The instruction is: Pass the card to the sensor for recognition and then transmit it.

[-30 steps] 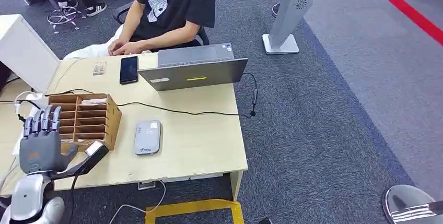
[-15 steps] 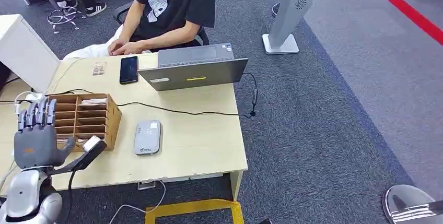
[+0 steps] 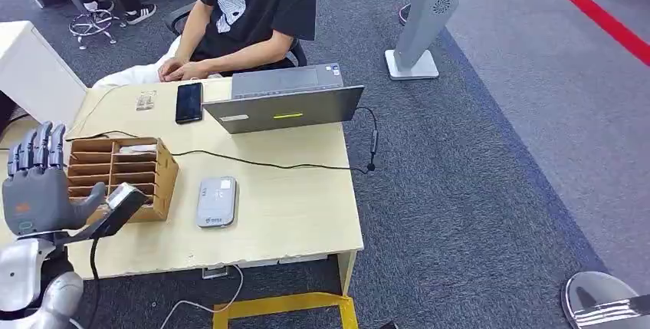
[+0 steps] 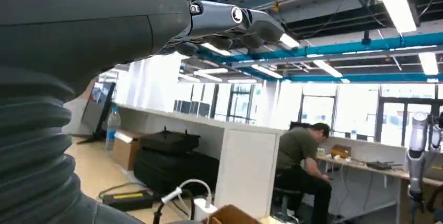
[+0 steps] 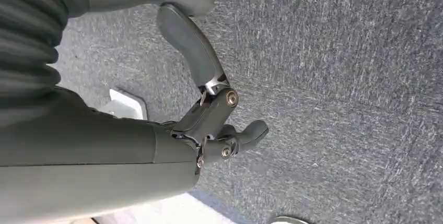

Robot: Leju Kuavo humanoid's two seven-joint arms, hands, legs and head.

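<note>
The card reader [image 3: 216,202], a flat grey sensor pad, lies on the table [image 3: 291,206], off to the right of the raised left hand [image 3: 38,187] and just beyond the wooden sorter box [image 3: 119,176] that stands between them. A white card [image 3: 138,149] lies in a top compartment of that box, ahead of the hand and apart from it; the other compartments look dark, and I cannot tell what they hold.

The left hand is held upright at the table's near left edge, palm facing away, fingers [image 3: 34,147] straight and slightly apart, thumb out toward the box, holding nothing. The right hand [image 5: 209,125] hangs over grey carpet in its wrist view, fingers loosely bent and apart, with nothing in them.

Farther off, beyond the box, a black cable [image 3: 260,163] crosses the table; a phone [image 3: 189,102] and an open laptop [image 3: 283,99] lie at the far edge, where a seated person [image 3: 245,14] rests both hands.
</note>
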